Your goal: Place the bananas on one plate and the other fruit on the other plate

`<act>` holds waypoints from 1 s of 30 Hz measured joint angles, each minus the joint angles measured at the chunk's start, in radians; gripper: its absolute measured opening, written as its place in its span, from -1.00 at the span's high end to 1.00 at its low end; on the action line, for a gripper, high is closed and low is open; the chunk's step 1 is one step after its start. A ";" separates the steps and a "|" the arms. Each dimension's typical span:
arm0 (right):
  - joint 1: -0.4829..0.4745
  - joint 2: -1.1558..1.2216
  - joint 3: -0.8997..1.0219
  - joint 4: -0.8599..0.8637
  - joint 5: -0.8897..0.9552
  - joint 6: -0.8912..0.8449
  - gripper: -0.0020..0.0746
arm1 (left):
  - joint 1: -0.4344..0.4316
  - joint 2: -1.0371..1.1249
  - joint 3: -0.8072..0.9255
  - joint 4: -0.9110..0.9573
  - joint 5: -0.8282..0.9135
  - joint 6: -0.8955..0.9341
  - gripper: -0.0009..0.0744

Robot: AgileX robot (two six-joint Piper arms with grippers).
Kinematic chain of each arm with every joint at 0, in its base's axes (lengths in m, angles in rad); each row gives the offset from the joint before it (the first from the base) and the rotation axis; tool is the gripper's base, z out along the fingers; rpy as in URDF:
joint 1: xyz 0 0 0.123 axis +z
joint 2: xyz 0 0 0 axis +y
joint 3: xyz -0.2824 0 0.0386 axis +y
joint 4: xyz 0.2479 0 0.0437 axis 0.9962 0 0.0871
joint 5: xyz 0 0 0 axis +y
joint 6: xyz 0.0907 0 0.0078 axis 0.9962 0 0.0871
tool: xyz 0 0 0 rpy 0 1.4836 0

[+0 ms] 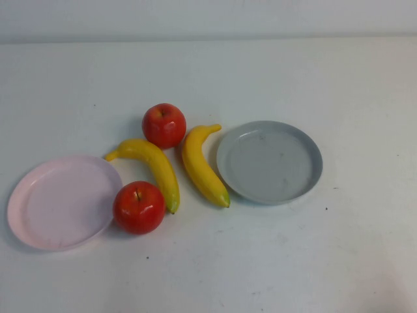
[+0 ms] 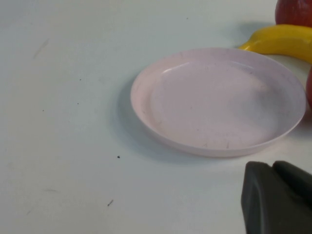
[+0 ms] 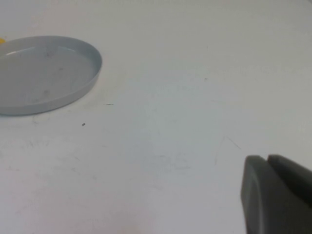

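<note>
Two bananas lie in the middle of the table: one (image 1: 155, 168) beside the pink plate, one (image 1: 202, 167) next to the grey-blue plate (image 1: 306, 151). One red apple (image 1: 164, 124) sits behind them. The other apple (image 1: 139, 207) touches the pale pink plate (image 1: 39, 202). Both plates hold nothing. My left gripper (image 2: 272, 165) is shut and empty, near the pink plate (image 2: 146, 97), with a banana (image 2: 282, 40) beyond it. My right gripper (image 3: 267, 156) is shut and empty over bare table, apart from the grey-blue plate (image 3: 95, 66). Neither gripper shows in the high view.
The white table (image 1: 273, 261) runs to a pale back wall (image 1: 208, 16). Bare table lies in front of the plates and to the right of the grey-blue plate.
</note>
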 joint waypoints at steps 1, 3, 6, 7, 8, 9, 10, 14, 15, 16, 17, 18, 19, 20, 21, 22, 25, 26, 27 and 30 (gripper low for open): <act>0.000 0.000 0.000 0.000 0.000 0.000 0.99 | 0.000 0.000 0.000 0.000 0.000 0.000 0.98; 0.000 0.000 0.000 0.000 0.000 0.000 0.99 | 0.000 0.000 0.000 0.000 0.000 0.000 0.98; 0.000 0.000 0.000 0.000 0.000 0.000 0.99 | 0.000 0.000 0.000 -0.002 0.000 0.000 0.98; 0.000 0.000 0.000 0.000 0.000 0.000 0.99 | 0.000 0.000 0.000 -0.002 0.002 0.000 0.98; 0.000 0.000 0.000 0.000 0.000 0.000 0.99 | 0.000 0.000 0.000 -0.002 0.002 0.000 0.98; 0.000 0.000 0.000 0.000 0.000 0.000 0.99 | 0.000 0.000 0.000 -0.002 0.002 0.000 0.98; 0.000 0.000 0.000 0.000 0.000 0.000 0.99 | 0.000 0.000 0.000 -0.002 0.002 0.000 0.98; 0.000 0.000 0.000 0.000 0.000 0.000 0.99 | 0.000 0.000 0.000 -0.002 0.002 0.000 0.98; 0.000 0.000 0.000 0.000 0.000 0.000 0.99 | 0.000 0.000 0.000 -0.002 0.002 0.000 0.98; 0.000 0.000 0.000 0.000 0.000 0.000 0.99 | 0.000 0.000 0.000 -0.002 0.002 0.000 0.98; 0.000 0.000 0.000 0.000 0.000 0.000 0.99 | 0.000 0.000 0.000 -0.002 0.002 0.000 0.98; 0.000 0.000 0.000 0.000 0.000 0.000 0.99 | 0.000 0.000 0.000 -0.002 0.002 0.000 0.98; 0.000 0.000 0.000 0.000 0.000 0.000 0.99 | 0.000 0.000 0.000 -0.002 0.002 0.000 0.98; 0.000 0.000 0.000 0.000 0.000 0.000 0.99 | 0.000 0.000 0.000 -0.002 0.002 0.000 0.98; 0.000 0.000 0.000 0.000 0.000 0.000 0.99 | 0.000 0.000 0.000 -0.002 0.002 0.002 0.98; 0.000 0.000 0.000 0.000 0.000 0.000 0.99 | 0.000 0.000 0.000 -0.002 0.002 0.004 0.98; 0.000 0.000 0.000 0.000 0.000 0.000 0.99 | 0.000 0.000 0.000 -0.002 0.002 0.004 0.98; 0.000 0.000 0.000 0.000 0.000 0.000 0.99 | 0.000 0.000 0.000 -0.009 0.000 0.004 0.98; 0.000 0.000 0.000 0.000 0.000 0.000 0.99 | 0.000 0.000 0.000 -0.019 0.000 0.002 0.98; 0.000 0.000 0.000 0.000 0.000 0.000 0.99 | 0.000 0.000 0.000 -0.077 -0.008 0.002 0.98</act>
